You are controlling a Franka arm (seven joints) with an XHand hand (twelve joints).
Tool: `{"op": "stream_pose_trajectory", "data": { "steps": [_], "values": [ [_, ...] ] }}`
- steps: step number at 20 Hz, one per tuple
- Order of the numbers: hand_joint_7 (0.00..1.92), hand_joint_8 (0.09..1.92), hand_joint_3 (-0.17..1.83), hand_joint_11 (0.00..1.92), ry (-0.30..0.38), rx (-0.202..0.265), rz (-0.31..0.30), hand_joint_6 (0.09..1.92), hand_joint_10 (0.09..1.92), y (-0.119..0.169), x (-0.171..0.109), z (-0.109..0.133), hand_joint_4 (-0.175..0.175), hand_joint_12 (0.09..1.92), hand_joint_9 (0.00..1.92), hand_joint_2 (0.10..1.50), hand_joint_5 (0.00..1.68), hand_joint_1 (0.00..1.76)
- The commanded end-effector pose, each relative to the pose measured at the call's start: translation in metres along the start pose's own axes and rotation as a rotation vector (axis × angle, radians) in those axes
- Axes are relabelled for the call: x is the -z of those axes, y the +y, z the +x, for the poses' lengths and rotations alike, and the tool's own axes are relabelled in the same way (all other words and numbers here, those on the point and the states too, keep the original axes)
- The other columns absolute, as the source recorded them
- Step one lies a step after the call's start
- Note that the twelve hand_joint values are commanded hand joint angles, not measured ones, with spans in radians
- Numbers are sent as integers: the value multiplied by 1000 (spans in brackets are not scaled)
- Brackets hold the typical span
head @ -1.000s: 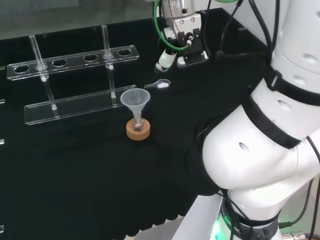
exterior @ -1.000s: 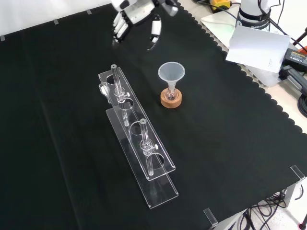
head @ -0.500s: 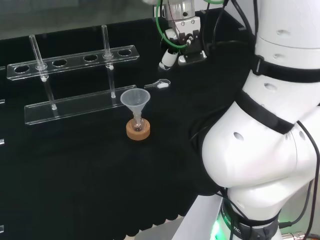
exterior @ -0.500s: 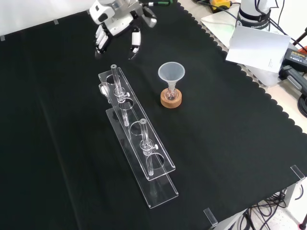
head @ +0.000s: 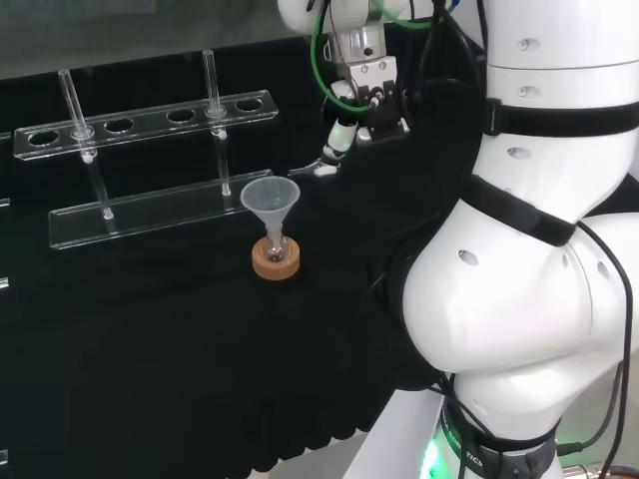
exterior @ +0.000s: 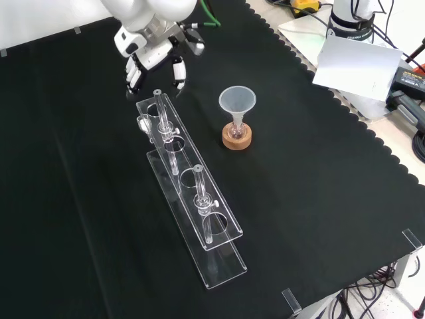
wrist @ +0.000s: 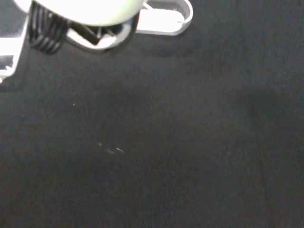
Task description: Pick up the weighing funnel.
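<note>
- Hanging in the upper middle of the head view, the hand (head: 364, 98) points its fingers (head: 339, 135) down at the cloth (head: 150, 339). They are spread and relaxed, with nothing between them.
- The weighing funnel (head: 314, 170) lies on the cloth directly below those fingertips in the head view, not yet lifted. In the front view it sits at the upper left, by the upper end of the test tube rack (exterior: 199, 219). I cannot tell whether it touches the rack or lies just beside it.
- Risk: the piece is small, clear and low. Fingers closing from above could skid it across the cloth and under the rack instead of trapping it.
- Risk: the rack end is so near that a spread finger may strike it on the way down. That could jolt the nearer of the two support posts (exterior: 161, 109).
- Risk: a pinch that lands on only one end could tip the weighing funnel and spill anything inside it.
- Containers: I cannot tell whether the weighing funnel holds anything. The rack holds no test tubes.
- The big funnel (head: 270, 197) at the head view's centre looks empty. It stands mouth up with its stem in a small flask (head: 274, 244) on a cork ring (head: 276, 263), and what the flask holds is unclear.
</note>
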State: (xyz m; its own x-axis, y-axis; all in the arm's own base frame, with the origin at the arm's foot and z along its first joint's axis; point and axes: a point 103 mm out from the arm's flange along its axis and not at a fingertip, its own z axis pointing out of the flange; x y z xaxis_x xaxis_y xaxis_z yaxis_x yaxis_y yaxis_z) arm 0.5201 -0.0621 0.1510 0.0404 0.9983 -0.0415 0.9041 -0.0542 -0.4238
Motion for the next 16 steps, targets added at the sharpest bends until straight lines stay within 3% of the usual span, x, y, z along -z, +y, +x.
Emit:
{"op": "stream_pose_trajectory", "data": {
  "steps": [1, 7, 12, 16],
  "values": [
    [400, 693, 620, 527, 1, 16, 27, 87, 538, 25, -21, 4, -37, 1270, 664, 525, 496, 984],
    [410, 698, 629, 528, -72, 17, 45, 87, 542, 42, -33, 10, -32, 1270, 670, 524, 531, 984],
    [425, 702, 634, 532, -72, 0, 53, 87, 546, 54, -41, 12, -30, 1270, 682, 522, 563, 986],
    [438, 704, 639, 539, -76, -17, 25, 87, 548, 60, -41, 14, -28, 1268, 692, 521, 588, 986]
  ]
}}
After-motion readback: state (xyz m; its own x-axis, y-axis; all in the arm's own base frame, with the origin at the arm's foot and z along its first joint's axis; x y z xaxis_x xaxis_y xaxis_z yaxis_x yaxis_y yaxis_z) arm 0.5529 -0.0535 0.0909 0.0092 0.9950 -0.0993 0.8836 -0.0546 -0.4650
